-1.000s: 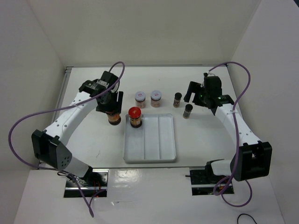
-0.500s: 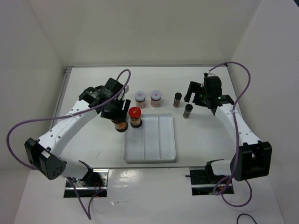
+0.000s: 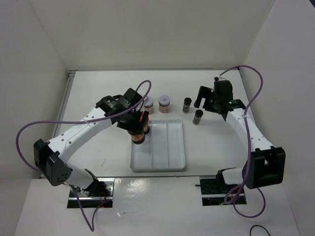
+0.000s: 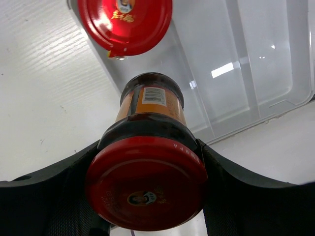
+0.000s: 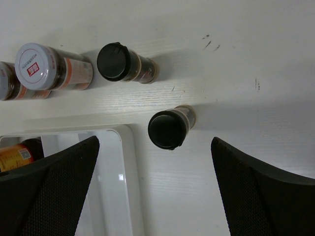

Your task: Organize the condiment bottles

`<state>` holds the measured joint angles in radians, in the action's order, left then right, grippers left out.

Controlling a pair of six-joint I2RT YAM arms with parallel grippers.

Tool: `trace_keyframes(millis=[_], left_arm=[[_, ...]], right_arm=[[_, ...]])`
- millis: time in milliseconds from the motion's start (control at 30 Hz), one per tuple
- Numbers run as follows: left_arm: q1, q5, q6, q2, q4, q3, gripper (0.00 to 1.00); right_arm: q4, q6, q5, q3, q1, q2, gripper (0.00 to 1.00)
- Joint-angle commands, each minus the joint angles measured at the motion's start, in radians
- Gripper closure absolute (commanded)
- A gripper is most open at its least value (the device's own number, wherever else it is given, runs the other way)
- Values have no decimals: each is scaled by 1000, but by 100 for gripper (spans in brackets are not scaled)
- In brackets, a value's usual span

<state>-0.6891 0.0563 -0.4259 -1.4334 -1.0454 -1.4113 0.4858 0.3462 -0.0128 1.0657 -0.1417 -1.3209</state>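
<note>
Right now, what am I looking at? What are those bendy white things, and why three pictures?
Those are two robot arms, each ending in a two-finger pincer called a gripper. The big picture comes from a camera above them; the other two come from little cameras on their wrists. The left gripper is squeezing a red-lidded jar at the edge of the white tray, where a second red-lidded jar stands. The right gripper is open, holding nothing, above a black-capped jar. A second black-capped jar and two white-lidded jars wait on the table.
</note>
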Motion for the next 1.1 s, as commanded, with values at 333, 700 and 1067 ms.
trace_keyframes(millis=[333,700,1067], left_arm=[[-56,8,-63,-32,146,69,64],[-66,53,-73,-97,214,115,64],[-66,53,-73,-140,223,136,55]], right_arm=[[-18,-12,17,13,-9,-11,1],[-18,-12,17,13,-9,-20,1],[-9,-12,17,22,-9,-20,1]])
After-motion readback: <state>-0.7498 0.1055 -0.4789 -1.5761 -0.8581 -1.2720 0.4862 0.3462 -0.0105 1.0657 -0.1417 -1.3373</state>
